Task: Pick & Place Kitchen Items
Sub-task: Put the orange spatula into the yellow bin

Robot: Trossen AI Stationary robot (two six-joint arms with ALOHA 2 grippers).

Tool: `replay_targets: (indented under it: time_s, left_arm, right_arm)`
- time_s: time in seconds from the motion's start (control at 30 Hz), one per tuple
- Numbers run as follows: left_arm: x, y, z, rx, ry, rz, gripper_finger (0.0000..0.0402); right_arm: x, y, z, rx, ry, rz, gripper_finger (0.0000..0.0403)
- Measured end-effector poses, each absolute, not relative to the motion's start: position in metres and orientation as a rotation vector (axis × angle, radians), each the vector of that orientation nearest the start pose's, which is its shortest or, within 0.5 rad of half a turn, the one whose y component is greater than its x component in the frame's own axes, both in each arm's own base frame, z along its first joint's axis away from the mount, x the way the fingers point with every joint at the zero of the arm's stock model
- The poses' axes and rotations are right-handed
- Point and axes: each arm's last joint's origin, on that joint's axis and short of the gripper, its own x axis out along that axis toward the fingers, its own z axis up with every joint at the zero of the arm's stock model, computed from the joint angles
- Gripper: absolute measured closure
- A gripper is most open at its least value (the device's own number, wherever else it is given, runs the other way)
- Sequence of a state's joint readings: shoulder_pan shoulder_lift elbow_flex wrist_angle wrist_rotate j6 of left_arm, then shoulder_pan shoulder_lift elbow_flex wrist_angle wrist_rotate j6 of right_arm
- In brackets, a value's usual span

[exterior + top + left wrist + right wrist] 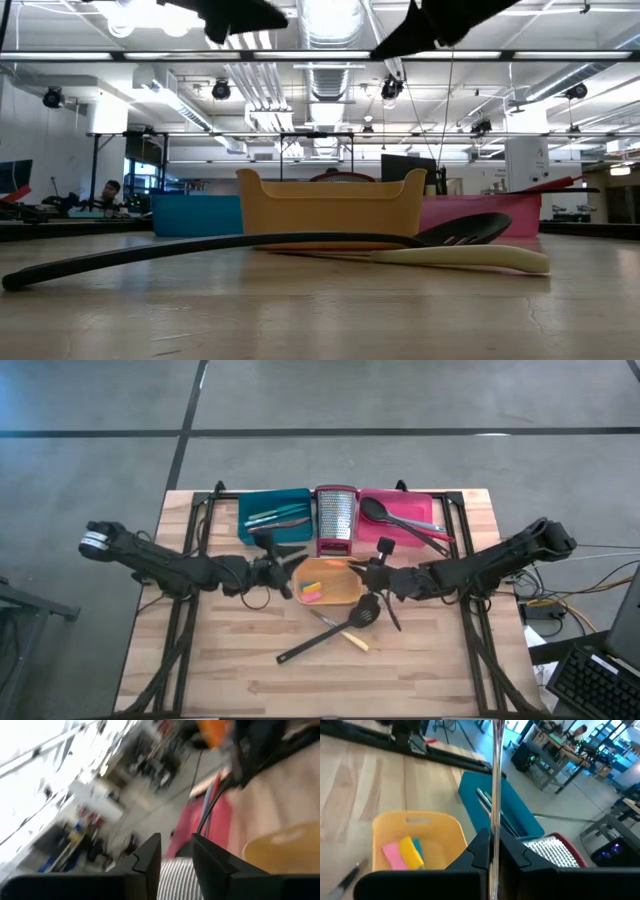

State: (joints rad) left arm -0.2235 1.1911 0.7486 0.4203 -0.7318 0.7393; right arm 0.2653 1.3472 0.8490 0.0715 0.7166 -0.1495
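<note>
My right gripper [494,851] hangs over the right edge of the orange tray [340,592], shut on a thin steel-shafted tool [495,775] with an orange end [385,546]. My left gripper [176,860] is open with nothing between its fingers. It hangs over the tray's left edge [288,567], pointing at the right gripper. Small pink, yellow and blue pieces [402,852] lie in the orange tray. A black slotted spatula [330,632] and a cream-handled tool [470,258] lie flat on the table nearer the front edge. My right gripper pinches the tool's thin steel shaft [494,827] between its two fingers. The fingers reach in from the table's right, slanting a little down, and lie across the shaft. The tool is lifted clear of the table, its orange end toward the far side.
At the back stand a teal tray [255,530] with thin tools, an upright steel grater [335,515] on a red base and a pink tray [425,508] with black utensils. Bare wood shows at the table's front left [230,660].
</note>
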Motion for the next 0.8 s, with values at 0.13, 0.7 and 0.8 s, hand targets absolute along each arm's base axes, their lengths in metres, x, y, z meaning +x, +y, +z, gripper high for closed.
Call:
replay_targets:
  time_s: [0.13, 0.7, 0.8]
  left_arm:
    - [0.249, -0.037, 0.289, 0.674, 0.319, 0.604, 0.0284]
    - [0.234, -0.034, 0.269, 0.656, 0.446, 0.870, 0.0282]
    - [0.230, -0.035, 0.264, 0.663, 0.467, 0.948, 0.0282]
  right_arm:
    - [0.284, 0.054, 0.249, -0.375, 0.497, -0.408, 0.0394]
    - [0.352, 0.036, 0.234, -0.448, 0.996, -0.286, 0.0394]
    - [0.361, 0.034, 0.222, -0.475, 1.077, -0.243, 0.0394]
